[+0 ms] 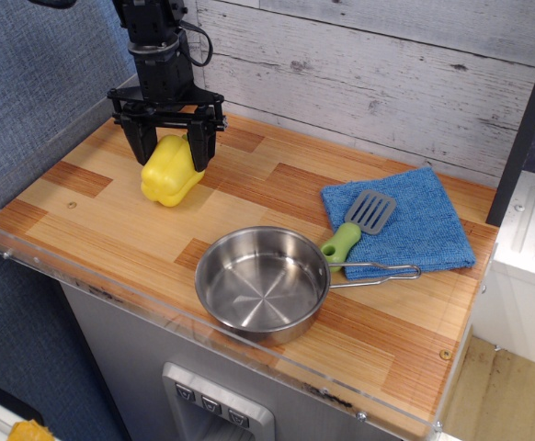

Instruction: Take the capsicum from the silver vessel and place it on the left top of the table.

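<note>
1. One black gripper hangs from the arm over the far left part of the table, its two fingers pointing straight down.
2. Fingers sit on either side of the capsicum, pressed to its upper half; the jaws are clamped on it.
3. Capsicum: glossy yellow, lobed, tilted a little. Its underside looks to be at or just above the planks; I cannot tell whether it touches.
4. Silver vessel stands near the front edge, roughly mid-table, well apart from the capsicum. Bowl is bare inside, showing only radial reflections.
5. Thin wire handle of the vessel runs out to the right and ends over the front edge of the blue cloth.
6. Blue cloth lies flat at the right rear of the table, set at an angle.
7. Spatula rests on the cloth, grey slotted blade up on the fabric, green handle pointing down-left, its end just beside the vessel's rim.
8. Clear acrylic rim edges the front and left of the table.
9. Whitewashed plank wall stands behind.
</note>
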`<action>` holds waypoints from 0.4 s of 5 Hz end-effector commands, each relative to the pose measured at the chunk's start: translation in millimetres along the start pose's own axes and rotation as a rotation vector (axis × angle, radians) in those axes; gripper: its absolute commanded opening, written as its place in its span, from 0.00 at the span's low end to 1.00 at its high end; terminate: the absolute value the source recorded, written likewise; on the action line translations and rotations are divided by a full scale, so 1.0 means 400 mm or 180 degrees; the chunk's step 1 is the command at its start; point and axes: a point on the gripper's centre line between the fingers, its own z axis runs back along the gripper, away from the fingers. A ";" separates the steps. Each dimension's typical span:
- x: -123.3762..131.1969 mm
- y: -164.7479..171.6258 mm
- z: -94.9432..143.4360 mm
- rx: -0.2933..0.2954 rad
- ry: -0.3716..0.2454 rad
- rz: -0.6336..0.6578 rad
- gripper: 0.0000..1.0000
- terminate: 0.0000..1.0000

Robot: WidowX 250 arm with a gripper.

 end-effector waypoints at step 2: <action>-0.053 -0.026 0.076 -0.0053 -0.0064 -0.0023 1.00 0.00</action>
